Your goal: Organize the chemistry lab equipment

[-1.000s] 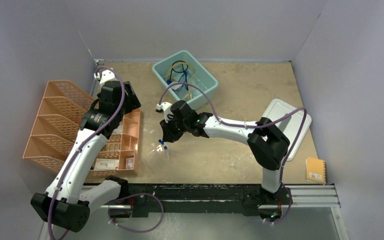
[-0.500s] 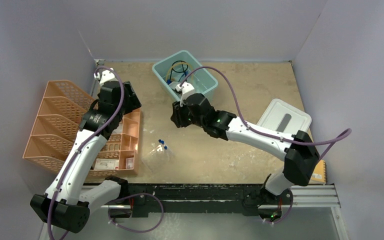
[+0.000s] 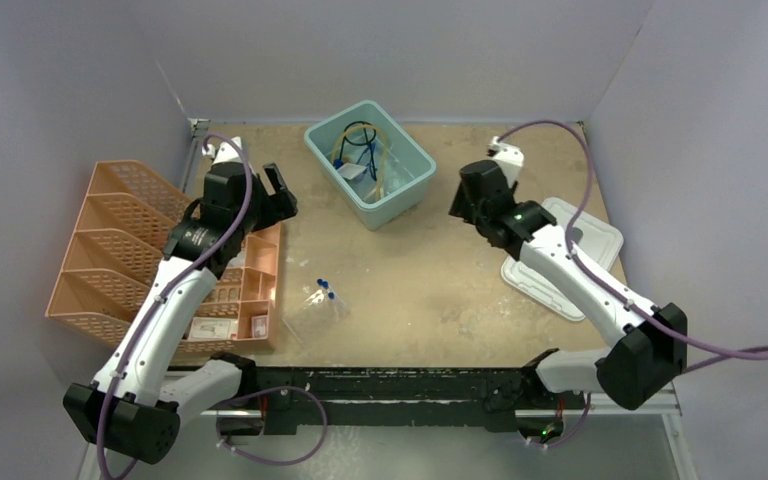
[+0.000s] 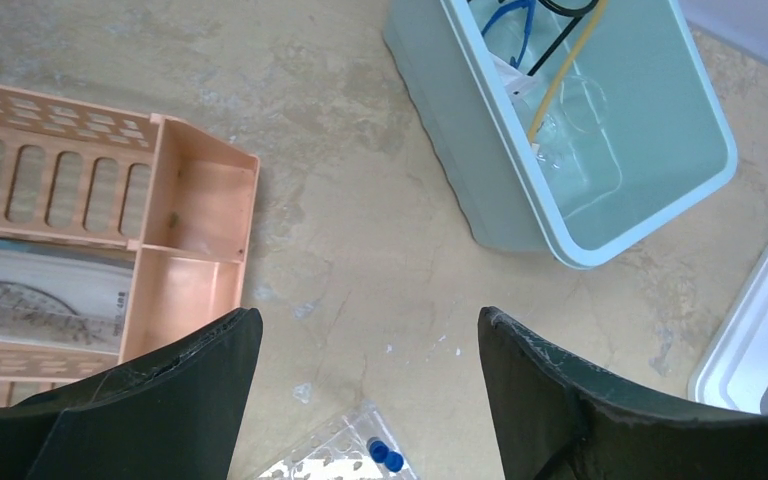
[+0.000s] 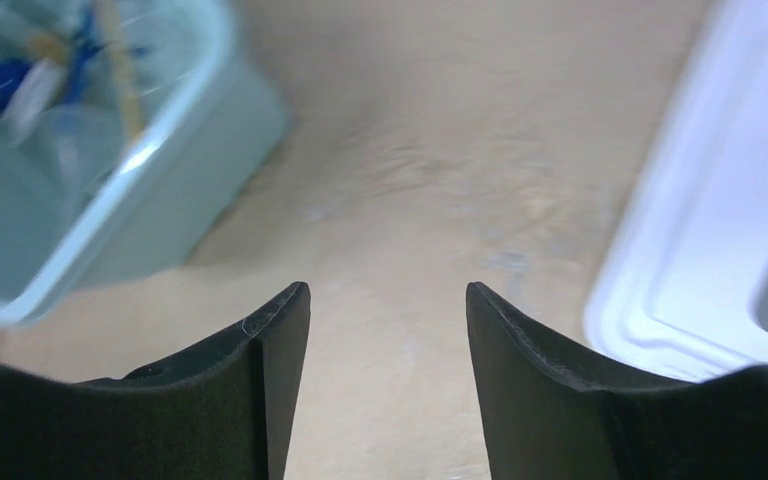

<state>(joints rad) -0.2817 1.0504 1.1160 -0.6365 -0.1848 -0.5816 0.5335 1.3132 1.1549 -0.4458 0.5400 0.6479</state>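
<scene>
Left gripper (image 4: 370,330) spread wide, empty, above the table between orange mesh organizer (image 3: 120,250) and teal bin (image 4: 460,150). Right gripper (image 5: 388,300) spread too, empty, between bin and white lid (image 5: 700,200). Clear rack (image 3: 318,308) with blue-capped tubes (image 4: 380,451) sits on the table near the organizer, not yet put away. Risk: the rack looks light, so an off-centre pinch could tip it and spill the tubes.

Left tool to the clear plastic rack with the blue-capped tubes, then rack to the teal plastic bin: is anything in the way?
Nothing visible. Only bare tabletop lies between the open left tool and the clear plastic rack of blue-capped tubes, and between that rack and the teal plastic bin.
</scene>
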